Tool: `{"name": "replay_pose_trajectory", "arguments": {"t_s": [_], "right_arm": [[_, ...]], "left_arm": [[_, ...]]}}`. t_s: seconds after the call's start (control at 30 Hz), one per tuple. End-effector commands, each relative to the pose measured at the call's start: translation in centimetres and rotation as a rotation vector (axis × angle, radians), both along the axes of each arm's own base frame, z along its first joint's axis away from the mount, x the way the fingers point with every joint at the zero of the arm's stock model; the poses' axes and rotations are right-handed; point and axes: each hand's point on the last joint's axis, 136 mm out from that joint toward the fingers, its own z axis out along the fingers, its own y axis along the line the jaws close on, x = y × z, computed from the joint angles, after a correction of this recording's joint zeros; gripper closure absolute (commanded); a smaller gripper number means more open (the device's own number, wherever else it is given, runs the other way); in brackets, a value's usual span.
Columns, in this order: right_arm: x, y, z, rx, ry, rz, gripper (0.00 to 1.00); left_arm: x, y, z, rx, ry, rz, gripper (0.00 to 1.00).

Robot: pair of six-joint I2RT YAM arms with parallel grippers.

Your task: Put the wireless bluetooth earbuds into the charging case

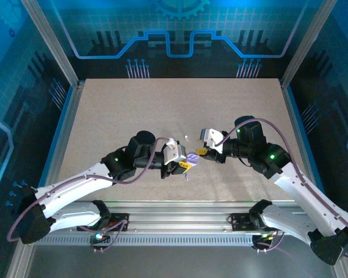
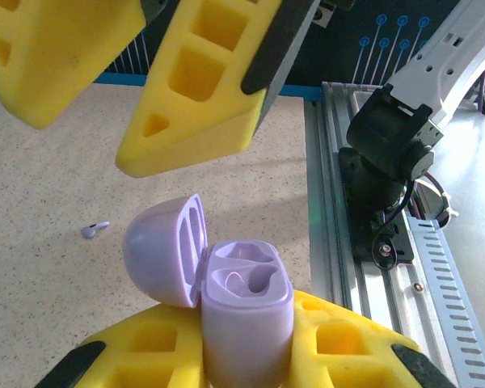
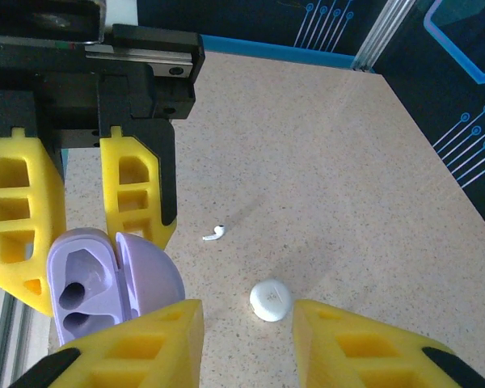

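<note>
A lavender charging case stands upright with its lid swung open, and my left gripper is shut on its body. Both sockets show from above. My right gripper hangs open and empty just beside the case, above the table. A lavender earbud lies on the table to the case's left. A white earbud lies on the table beyond the right fingers. A small round white puck rests on the table, seen between my right fingers. From above, both grippers meet at mid-table.
The aluminium rail and the right arm's base run along the table's near edge, to the case's right in the left wrist view. The speckled tabletop stretches away towards the blue back wall.
</note>
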Motion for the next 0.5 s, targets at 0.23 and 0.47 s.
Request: {"name": "replay_pose_trajectory", "arguments": {"t_s": [0.23,0.47], "right_arm": [[0.0,-1.5,1.3,0.055,0.158,-0.163,0.60],[1.6,-3.7,-4.4,-0.015,0.552,-0.526,0.60]], "left_arm": [[2.8,1.8,1.0,-0.136,0.064,0.168,0.82],[5.4,6.3,-0.2,-0.217,0.119,0.427,0.82]]}}
